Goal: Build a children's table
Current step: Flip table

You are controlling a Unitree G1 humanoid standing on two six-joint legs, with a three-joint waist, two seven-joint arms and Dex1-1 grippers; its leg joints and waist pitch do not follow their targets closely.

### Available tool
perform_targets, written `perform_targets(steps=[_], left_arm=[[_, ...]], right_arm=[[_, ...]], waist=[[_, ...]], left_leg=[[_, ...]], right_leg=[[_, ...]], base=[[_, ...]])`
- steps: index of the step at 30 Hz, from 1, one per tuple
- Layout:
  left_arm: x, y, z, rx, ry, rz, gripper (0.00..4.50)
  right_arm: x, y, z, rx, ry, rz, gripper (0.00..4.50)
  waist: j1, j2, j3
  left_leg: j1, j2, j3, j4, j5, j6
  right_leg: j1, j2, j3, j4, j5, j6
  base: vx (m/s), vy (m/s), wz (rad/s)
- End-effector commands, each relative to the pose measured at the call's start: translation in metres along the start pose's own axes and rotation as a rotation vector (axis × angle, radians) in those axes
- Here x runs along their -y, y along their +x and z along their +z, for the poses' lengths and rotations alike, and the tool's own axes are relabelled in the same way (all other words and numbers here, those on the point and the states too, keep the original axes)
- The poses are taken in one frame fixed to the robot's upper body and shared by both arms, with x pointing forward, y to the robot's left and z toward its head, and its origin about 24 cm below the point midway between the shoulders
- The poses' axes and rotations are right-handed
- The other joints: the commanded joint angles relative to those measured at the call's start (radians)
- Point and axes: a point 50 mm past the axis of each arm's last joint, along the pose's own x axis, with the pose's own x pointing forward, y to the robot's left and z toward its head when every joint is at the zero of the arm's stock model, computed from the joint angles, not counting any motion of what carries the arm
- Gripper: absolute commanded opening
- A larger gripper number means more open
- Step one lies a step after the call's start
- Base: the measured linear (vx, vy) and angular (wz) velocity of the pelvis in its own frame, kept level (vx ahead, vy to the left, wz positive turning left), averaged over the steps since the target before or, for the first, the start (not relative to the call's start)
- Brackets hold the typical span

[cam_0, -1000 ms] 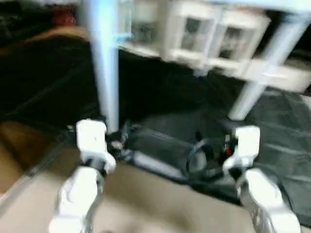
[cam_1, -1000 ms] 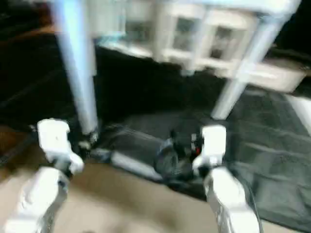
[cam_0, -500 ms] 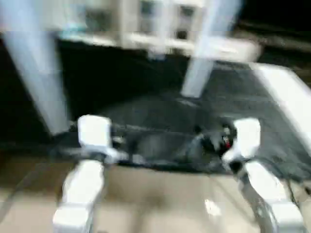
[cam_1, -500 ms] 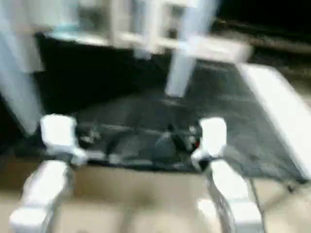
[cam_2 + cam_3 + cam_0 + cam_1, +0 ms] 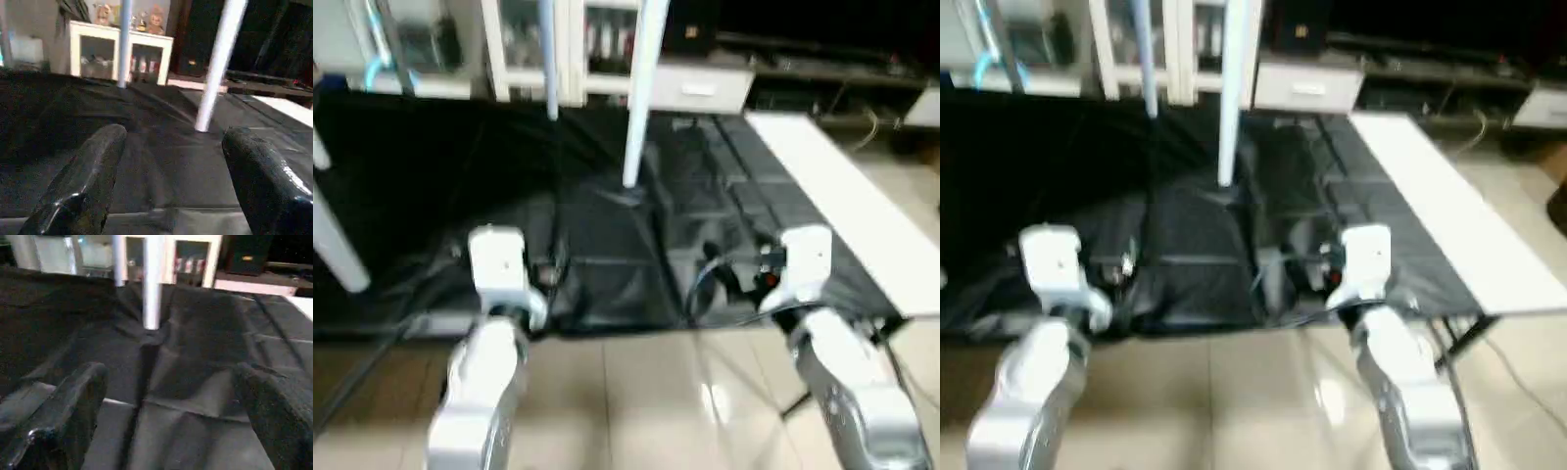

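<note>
No brand, label or writing can be read anywhere in the room. A black sheet (image 5: 607,255) lies rumpled and creased over a raised table top above a glossy tiled floor (image 5: 636,401), and on it stand the white legs of the children's table, its top out of sight above. The nearest leg (image 5: 641,93) is planted near the middle of the sheet, a thinner-looking leg (image 5: 548,59) stands beyond it toward the cabinet, and a third leg (image 5: 333,245) leans in at the sheet's left side. Behind the sheet a white cabinet (image 5: 524,49) with open compartments lines the wall, with a white drawer unit (image 5: 700,88) beside it. A long white board (image 5: 842,206) lies flat along the sheet's right edge.

The head views show both silver forearms reaching over the tiles to the sheet's near edge, with loose black cables (image 5: 715,284) between them. The left gripper (image 5: 171,166) hangs low over the sheet, jaws well apart and holding nothing; the nearest leg stands beyond them, untouched. The right gripper (image 5: 171,396) likewise hovers over the sheet, jaws spread very wide and empty, the same leg upright ahead of it.

The left wrist view alone picks out small toy figures (image 5: 129,17) standing on top of the cabinet, which the head views cut off.
</note>
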Motion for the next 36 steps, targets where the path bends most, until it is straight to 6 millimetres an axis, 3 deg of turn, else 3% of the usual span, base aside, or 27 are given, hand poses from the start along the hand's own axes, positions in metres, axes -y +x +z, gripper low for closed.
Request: perform_targets(steps=[1, 2, 3, 6, 7, 8, 9, 11, 12, 15, 17, 18, 19, 20, 21, 22, 23, 24, 25, 26, 27, 29, 30, 31, 32, 33, 36], left_arm=[[0.003, 0.001, 0.004, 0.020, 0.012, -0.013, 3.51], [0.003, 0.001, 0.005, 0.022, 0.013, -0.014, 3.51], [0.004, 0.001, 0.005, 0.023, 0.011, -0.019, 3.51], [0.005, 0.002, 0.006, 0.027, 0.009, -0.028, 3.51], [0.005, 0.002, 0.005, 0.026, 0.007, -0.031, 3.51], [0.006, 0.003, 0.005, 0.026, 0.008, -0.036, 3.51], [0.007, 0.003, 0.005, 0.027, 0.005, -0.046, 3.51], [0.008, 0.003, 0.005, 0.027, 0.004, -0.048, 3.51], [0.008, 0.004, 0.004, 0.026, 0.003, -0.053, 3.51], [0.009, 0.004, 0.003, 0.024, 0.004, -0.060, 3.51], [0.009, 0.005, 0.003, 0.022, 0.004, -0.064, 3.51], [0.009, 0.005, 0.003, 0.021, 0.004, -0.065, 3.51], [0.009, 0.005, 0.003, 0.021, 0.003, -0.066, 3.51], [0.009, 0.005, 0.003, 0.021, 0.003, -0.066, 3.51], [0.009, 0.005, 0.003, 0.022, 0.002, -0.068, 3.51], [0.009, 0.005, 0.003, 0.022, 0.002, -0.068, 3.51], [0.009, 0.006, 0.003, 0.022, 0.001, -0.069, 3.51], [0.010, 0.006, 0.003, 0.022, 0.001, -0.070, 3.51], [0.010, 0.006, 0.003, 0.022, 0.000, -0.071, 3.51], [0.010, 0.007, 0.003, 0.023, 0.000, -0.073, 3.51], [0.011, 0.008, 0.003, 0.024, -0.002, -0.080, 3.51], [0.012, 0.010, 0.003, 0.025, -0.002, -0.089, 3.51], [0.014, 0.014, 0.003, 0.024, -0.001, -0.100, 3.51], [0.014, 0.017, 0.002, 0.022, 0.001, -0.108, 3.51], [0.014, 0.019, 0.002, 0.021, 0.002, -0.114, 3.51], [0.014, 0.021, 0.002, 0.023, 0.002, -0.121, 3.51], [0.018, 0.031, 0.005, 0.039, -0.001, -0.162, 3.51]], right_arm=[[0.006, 0.001, 0.004, 0.006, -0.018, -0.022, 4.43], [0.007, 0.001, 0.005, 0.008, -0.022, -0.033, 4.43], [0.009, 0.001, 0.005, 0.015, -0.023, -0.045, 4.43], [0.012, 0.001, 0.008, 0.034, -0.014, -0.068, 4.43], [0.013, 0.001, 0.008, 0.040, -0.001, -0.077, 4.43], [0.014, 0.001, 0.008, 0.042, 0.005, -0.083, 4.43], [0.016, 0.001, 0.009, 0.040, -0.009, -0.090, 4.43], [0.016, 0.001, 0.009, 0.040, -0.014, -0.091, 4.43], [0.017, 0.000, 0.009, 0.043, -0.012, -0.093, 4.43], [0.018, 0.000, 0.010, 0.051, -0.014, -0.101, 4.43], [0.020, -0.001, 0.011, 0.052, -0.022, -0.107, 4.43], [0.021, -0.001, 0.010, 0.052, -0.026, -0.110, 4.43], [0.022, -0.001, 0.011, 0.052, -0.027, -0.113, 4.43], [0.022, -0.001, 0.011, 0.052, -0.027, -0.113, 4.43], [0.024, 0.000, 0.011, 0.053, -0.033, -0.110, 4.43], [0.024, 0.000, 0.012, 0.053, -0.034, -0.109, 4.43], [0.025, 0.000, 0.012, 0.053, -0.036, -0.110, 4.43], [0.026, 0.001, 0.012, 0.054, -0.039, -0.111, 4.43], [0.027, 0.001, 0.013, 0.054, -0.040, -0.111, 4.43], [0.027, 0.001, 0.013, 0.055, -0.040, -0.110, 4.43], [0.026, 0.001, 0.014, 0.058, -0.042, -0.107, 4.43], [0.026, 0.001, 0.014, 0.060, -0.043, -0.104, 4.43], [0.027, 0.001, 0.014, 0.061, -0.044, -0.103, 4.43], [0.027, 0.001, 0.014, 0.061, -0.044, -0.103, 4.43], [0.027, 0.001, 0.014, 0.061, -0.045, -0.103, 4.43], [0.027, 0.001, 0.014, 0.061, -0.045, -0.103, 4.43], [0.028, 0.000, 0.015, 0.061, -0.051, -0.103, 4.43]], waist=[[0.007, 0.021, -0.022], [0.007, 0.040, -0.013], [0.003, 0.018, -0.019], [0.005, 0.015, -0.006], [-0.017, 0.034, -0.007], [-0.025, 0.026, -0.005], [-0.023, 0.039, -0.005], [-0.025, 0.031, -0.001], [-0.021, 0.020, -0.005], [0.025, 0.016, -0.032], [0.024, 0.018, -0.062], [0.007, 0.033, -0.076], [-0.027, 0.037, -0.080], [-0.047, 0.035, -0.089], [-0.069, 0.027, -0.095], [-0.058, 0.020, -0.084], [-0.058, -0.003, -0.087], [0.002, -0.092, -0.103], [0.029, -0.059, -0.061], [0.030, -0.056, -0.068], [0.027, -0.060, -0.048], [0.036, -0.028, -0.051], [0.039, 0.033, -0.048], [-0.005, 0.072, -0.043], [-0.016, 0.097, -0.061], [-0.027, 0.075, -0.092], [-0.030, 0.051, -0.068]], left_leg=[[-0.029, 0.010, -0.060, -0.174, -0.625, -0.039], [-0.035, -0.007, -0.050, -0.178, -0.689, -0.035], [-0.039, -0.035, -0.043, -0.139, -0.673, -0.001], [-0.007, -0.041, -0.008, -0.082, -0.624, 0.022], [0.110, 0.001, -0.004, -0.061, -0.703, -0.030], [0.113, 0.023, -0.025, -0.113, -0.840, -0.068], [0.122, 0.064, -0.036, -0.191, -0.965, -0.074], [0.120, 0.064, -0.036, -0.198, -0.932, -0.048], [0.097, 0.016, 0.009, -0.150, -0.780, -0.018], [0.012, -0.006, 0.061, -0.088, -0.302, 0.076], [0.033, -0.007, 0.057, -0.108, -0.138, 0.122], [0.103, -0.003, 0.020, -0.119, -0.056, 0.199], [0.183, 0.028, -0.045, -0.118, -0.005, 0.357], [0.241, 0.055, -0.088, -0.111, 0.036, 0.458], [0.272, 0.113, -0.160, -0.119, 0.196, 0.636], [0.246, 0.089, -0.156, -0.118, 0.253, 0.651], [0.218, 0.045, -0.127, -0.101, 0.225, 0.568], [-0.005, -0.142, 0.013, 0.022, -0.041, 0.368], [-0.051, -0.142, 0.010, 0.127, -0.154, 0.286], [-0.076, -0.117, -0.005, 0.154, -0.116, 0.218], [-0.078, -0.103, -0.006, 0.137, -0.027, 0.139], [-0.079, -0.074, 0.002, 0.054, 0.114, 0.148], [-0.028, -0.028, -0.011, -0.042, 0.139, 0.185], [0.036, 0.014, -0.079, -0.111, -0.005, 0.224], [0.093, 0.037, -0.133, -0.118, -0.201, 0.282], [0.150, 0.078, -0.175, -0.104, -0.305, 0.409], [0.096, 0.055, -0.104, -0.129, -0.248, 0.402]], right_leg=[[0.066, -0.034, -0.020, -0.070, -0.190, -0.114], [0.081, -0.034, -0.029, -0.086, -0.306, -0.087], [0.116, -0.070, -0.039, -0.132, -0.607, -0.065], [0.122, -0.106, -0.069, -0.195, -0.854, -0.065], [0.045, -0.075, -0.055, -0.195, -0.823, -0.067], [0.066, -0.031, -0.068, -0.153, -0.634, -0.078], [0.069, -0.003, -0.040, -0.054, -0.365, -0.069], [0.063, -0.010, -0.018, -0.050, -0.319, -0.048], [0.080, -0.054, 0.019, -0.132, -0.452, -0.056], [0.173, -0.109, 0.071, -0.201, -0.609, -0.043], [0.174, -0.040, 0.036, -0.170, -0.352, -0.046], [0.136, 0.015, 0.013, -0.118, -0.124, -0.020], [0.057, 0.026, 0.002, -0.052, -0.055, 0.013], [-0.010, 0.021, 0.000, -0.004, -0.083, 0.036], [-0.088, -0.015, 0.022, 0.077, -0.177, 0.091], [-0.114, -0.046, 0.053, 0.084, -0.162, 0.082], [-0.087, -0.061, 0.085, 0.033, -0.093, 0.050], [0.163, -0.072, 0.201, -0.066, -0.021, 0.113], [0.172, -0.162, 0.285, -0.113, 0.104, -0.001], [0.189, -0.163, 0.283, -0.098, 0.216, -0.085], [0.178, -0.127, 0.220, -0.097, 0.273, -0.156], [0.175, -0.084, 0.151, -0.139, 0.098, -0.203], [0.167, -0.049, 0.092, -0.156, -0.116, -0.177], [0.134, 0.063, 0.003, -0.063, -0.212, -0.092], [0.069, 0.078, -0.011, 0.035, -0.246, -0.050], [-0.022, 0.047, 0.023, 0.133, -0.183, 0.055], [-0.053, 0.038, 0.026, 0.160, -0.040, 0.085]], base=[[-0.071, 0.101, 0.03], [-0.048, 0.089, 0.26], [-0.004, 0.070, 0.59], [0.005, 0.056, 0.60], [-0.003, 0.038, 0.55], [0.023, 0.012, 0.28], [0.090, 0.014, 0.08], [0.096, 0.013, 0.02], [0.111, -0.013, -0.08], [0.125, -0.013, -0.07], [0.167, -0.004, 0.03], [0.278, -0.025, 0.11], [0.278, -0.025, 0.11], [0.294, -0.083, -0.09], [0.211, -0.156, -0.35], [0.211, -0.156, -0.35], [0.163, -0.177, -0.42], [0.186, -0.054, 0.10], [0.186, -0.054, 0.10], [0.244, 0.034, 0.25], [0.231, 0.011, -0.11], [0.225, 0.012, -0.06], [0.229, 0.072, -0.01], [0.229, 0.072, -0.01], [0.241, 0.102, -0.07], [0.243, 0.061, -0.01], [0.197, 0.058, 0.00]])
